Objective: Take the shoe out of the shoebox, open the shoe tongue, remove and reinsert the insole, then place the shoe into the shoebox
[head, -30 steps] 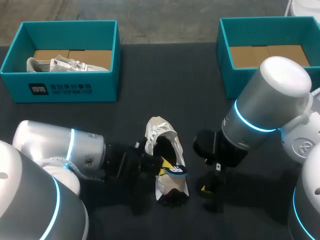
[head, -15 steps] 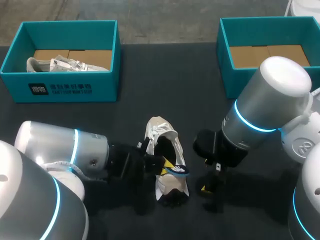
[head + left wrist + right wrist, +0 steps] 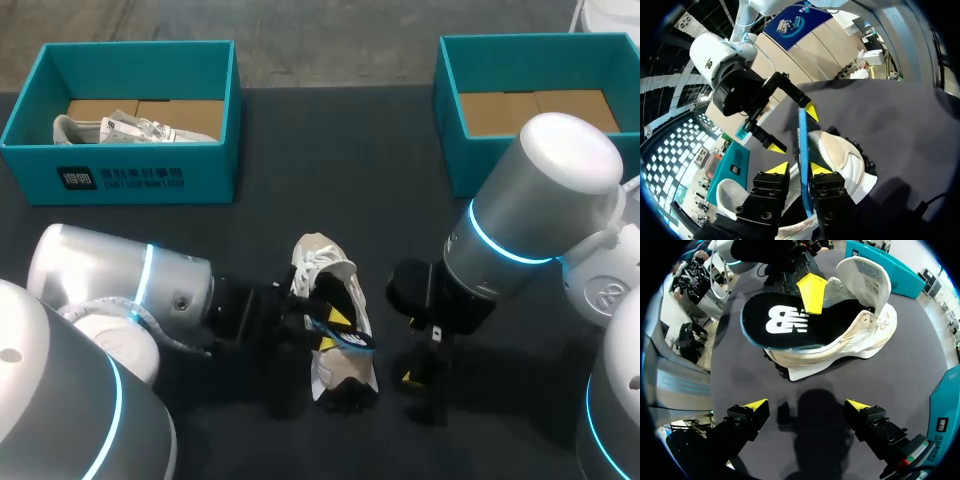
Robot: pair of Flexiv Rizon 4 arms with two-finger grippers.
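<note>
The white shoe (image 3: 318,260) sits on the table (image 3: 300,170), its tongue (image 3: 862,277) folded toward the toe. At the shoe's opening, the left gripper (image 3: 799,169) is clamped on the black, blue-edged insole (image 3: 785,320), which sticks partway out of the shoe. The right gripper (image 3: 807,405) hangs just beside the shoe, its fingers wide apart and holding nothing. Well beyond the shoe's toe stand a teal shoebox (image 3: 215,130) holding a second shoe (image 3: 130,128) and an empty shoebox (image 3: 450,120).

— How did the arms look?
— The left arm (image 3: 110,290) and right arm (image 3: 545,195) were silver-grey cylinders ringed in glowing blue; just behind the yellow fingertips (image 3: 777,168) of the left pincer (image 3: 797,169) sat black, screw-studded blocks (image 3: 762,202)
</note>
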